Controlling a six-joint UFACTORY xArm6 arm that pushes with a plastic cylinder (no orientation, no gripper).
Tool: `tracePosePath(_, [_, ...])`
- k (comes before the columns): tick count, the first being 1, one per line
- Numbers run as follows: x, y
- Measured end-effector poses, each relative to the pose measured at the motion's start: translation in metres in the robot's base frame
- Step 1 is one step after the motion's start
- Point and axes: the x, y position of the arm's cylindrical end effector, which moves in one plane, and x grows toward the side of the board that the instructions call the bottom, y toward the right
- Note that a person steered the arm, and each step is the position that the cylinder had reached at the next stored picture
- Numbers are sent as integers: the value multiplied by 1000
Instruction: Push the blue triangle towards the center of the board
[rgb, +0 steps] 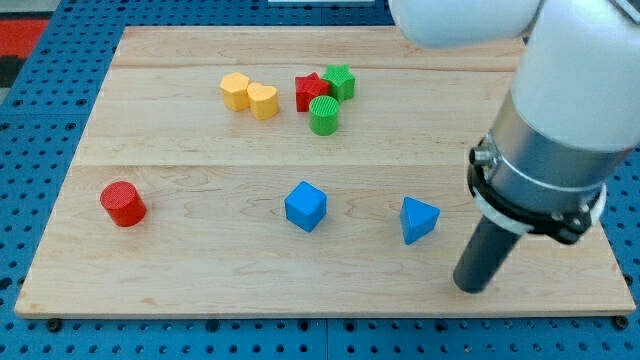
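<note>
The blue triangle (418, 219) lies on the wooden board (200, 270), right of the middle and toward the view's bottom. My tip (472, 287) rests on the board below and to the right of the triangle, a short gap away and not touching it. The thick arm body rises above it at the view's right.
A blue cube (305, 206) sits left of the triangle. A red cylinder (123, 203) is at the left. Near the top are two yellow blocks (249, 95), a red star (311, 91), a green star (340, 80) and a green cylinder (324, 115).
</note>
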Motion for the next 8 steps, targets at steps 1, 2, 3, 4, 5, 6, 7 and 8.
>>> tracePosePath(1, [-30,0])
tracePosePath(2, [-61,-1])
tracePosePath(3, [-85,-1])
tracePosePath(4, [-77,4])
tracePosePath(5, [-43,16])
tracePosePath(6, [-42,14])
tracePosePath(7, [-42,-2])
tracePosePath(8, [-41,-28])
